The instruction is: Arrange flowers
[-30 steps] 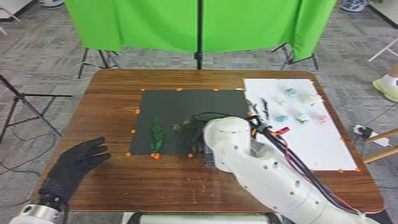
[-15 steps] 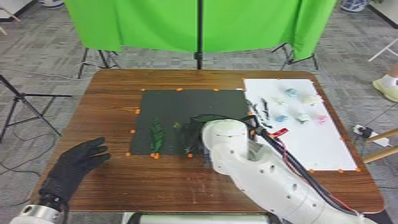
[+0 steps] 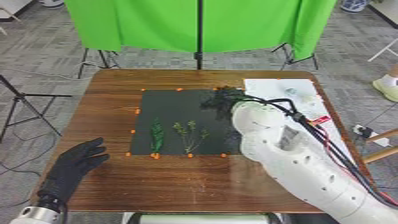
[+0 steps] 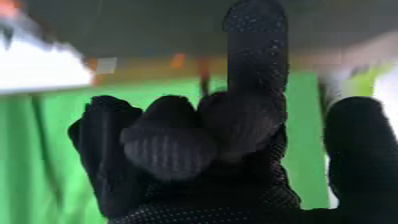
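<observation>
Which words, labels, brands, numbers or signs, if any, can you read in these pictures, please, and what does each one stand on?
No text is readable.
Red tag beside the right arm's cables: any print on it is too small to read.
Black glove of the right hand: pale dots, no letters that I can make out.

No legible text, labels, numbers or signs

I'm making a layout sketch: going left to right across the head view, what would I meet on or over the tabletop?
Left hand, leafy green stem, thin branching stem, right hand, white sheet.
</observation>
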Robot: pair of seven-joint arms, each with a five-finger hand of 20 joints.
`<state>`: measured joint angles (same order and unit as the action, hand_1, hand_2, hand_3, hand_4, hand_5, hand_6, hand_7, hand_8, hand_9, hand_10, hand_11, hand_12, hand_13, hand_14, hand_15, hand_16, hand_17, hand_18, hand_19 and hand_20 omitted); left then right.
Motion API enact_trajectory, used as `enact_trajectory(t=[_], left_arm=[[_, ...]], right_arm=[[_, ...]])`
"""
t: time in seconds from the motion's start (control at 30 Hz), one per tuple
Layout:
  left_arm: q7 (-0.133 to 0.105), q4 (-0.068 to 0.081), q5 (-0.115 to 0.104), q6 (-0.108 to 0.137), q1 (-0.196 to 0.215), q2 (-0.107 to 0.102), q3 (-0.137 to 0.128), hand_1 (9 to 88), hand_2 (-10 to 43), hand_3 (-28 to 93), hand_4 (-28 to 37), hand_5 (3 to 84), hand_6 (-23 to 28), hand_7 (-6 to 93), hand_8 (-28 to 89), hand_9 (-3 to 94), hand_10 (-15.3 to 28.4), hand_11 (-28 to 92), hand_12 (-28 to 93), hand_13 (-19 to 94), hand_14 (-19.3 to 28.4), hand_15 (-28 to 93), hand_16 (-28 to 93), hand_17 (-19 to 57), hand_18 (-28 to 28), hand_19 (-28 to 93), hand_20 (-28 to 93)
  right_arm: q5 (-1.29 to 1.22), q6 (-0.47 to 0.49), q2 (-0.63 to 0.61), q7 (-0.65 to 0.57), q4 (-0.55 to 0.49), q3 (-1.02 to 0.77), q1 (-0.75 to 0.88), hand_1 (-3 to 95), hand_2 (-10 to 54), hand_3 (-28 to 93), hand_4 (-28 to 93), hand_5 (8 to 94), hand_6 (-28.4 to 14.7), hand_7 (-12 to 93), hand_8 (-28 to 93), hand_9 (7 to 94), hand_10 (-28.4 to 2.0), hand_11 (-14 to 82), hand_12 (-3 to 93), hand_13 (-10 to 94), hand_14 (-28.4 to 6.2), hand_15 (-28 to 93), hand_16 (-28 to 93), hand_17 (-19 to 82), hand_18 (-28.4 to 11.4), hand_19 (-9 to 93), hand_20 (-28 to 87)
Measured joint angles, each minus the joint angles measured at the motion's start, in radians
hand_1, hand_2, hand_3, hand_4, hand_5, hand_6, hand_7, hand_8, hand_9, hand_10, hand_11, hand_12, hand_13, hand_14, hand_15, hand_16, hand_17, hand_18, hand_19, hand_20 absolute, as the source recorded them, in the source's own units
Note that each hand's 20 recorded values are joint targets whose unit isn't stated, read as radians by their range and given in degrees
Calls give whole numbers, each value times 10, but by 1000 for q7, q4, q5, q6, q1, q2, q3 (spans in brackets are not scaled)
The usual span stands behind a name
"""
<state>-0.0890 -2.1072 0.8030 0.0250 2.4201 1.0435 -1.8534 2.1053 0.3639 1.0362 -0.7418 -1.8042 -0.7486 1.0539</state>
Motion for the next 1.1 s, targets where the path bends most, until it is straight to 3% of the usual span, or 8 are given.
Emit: enact_trajectory(t=[0.37,0.57,0.73,0.87,1.1], left_arm=[[-7,-1,0,7,7,3,-5,268,46,730,-282,413,62,237,-117,379,150,297,146,304,181,484,-63,-67,241,597,-27],[-8,-1,0,8,8,4,-7,268,47,730,-282,412,62,238,-117,379,152,296,145,304,180,483,-63,-67,241,597,-27],[-8,-2,-1,10,9,6,-7,269,47,728,-281,413,61,240,-117,380,152,296,146,304,180,483,-63,-67,241,597,-27],[-8,-2,-1,10,9,6,-7,269,47,728,-281,413,61,241,-118,380,152,296,146,303,181,483,-63,-68,241,597,-27],[-7,-2,-1,10,9,7,-7,269,47,729,-281,412,61,239,-118,379,153,297,146,304,180,484,-63,-68,241,597,-26]], right_arm=[[-16,79,-195,-23,132,73,-138,183,-92,666,-283,717,-12,470,-163,818,-98,578,331,791,-74,700,275,448,-213,932,570],[0,92,-212,-29,222,167,-191,201,-89,547,-283,722,-11,477,-164,822,-98,579,329,794,-74,700,274,450,-214,932,571],[2,119,-207,-27,255,200,-212,201,-92,533,-283,723,-11,478,-166,823,-99,578,330,794,-74,699,275,449,-214,932,572],[1,118,-201,-19,274,211,-222,338,-93,471,-281,746,1,488,-178,842,-92,576,322,813,-69,694,270,460,-211,932,571],[-47,64,-189,5,293,213,-228,544,-73,212,-221,783,22,480,-187,885,-79,548,319,839,-62,676,276,477,-202,932,562]])
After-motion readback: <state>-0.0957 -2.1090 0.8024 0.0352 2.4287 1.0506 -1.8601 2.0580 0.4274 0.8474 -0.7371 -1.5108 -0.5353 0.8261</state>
